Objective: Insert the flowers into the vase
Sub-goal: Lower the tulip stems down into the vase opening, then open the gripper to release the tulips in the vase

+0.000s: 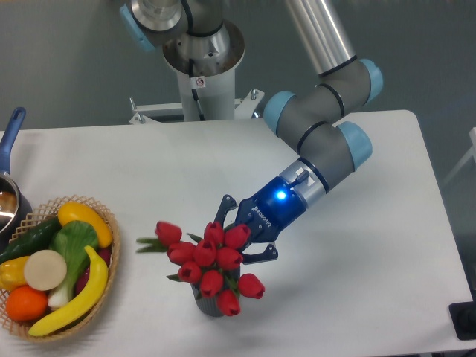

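Camera view from the near side, looking down on a white counter [357, 297] that fills most of the frame. Reaching in from the far right, a grey arm with pale blue joint caps [323, 119], wrist lit blue, angled down toward the near centre. At the left edge, a wicker basket [111, 275] heaped with a yellow banana, green leafy vegetable, cucumber, orange and a pale round piece. Just beyond the basket, at the far left, part of a pot with a blue handle [13, 134]. Near the centre front, the flowers [204, 260], a bunch of red tulip buds with green leaves poking out to the left, spread wider than the vase [208, 305] beneath, whose dark ribbed wall shows only below the blooms. Stems probably inside the mouth, though hidden by the buds. Right behind the bunch, the pincer [238, 234], dark fingers [227, 202] showing above and below the blooms on their right side; whether spread or clamped on the stems, cannot tell.
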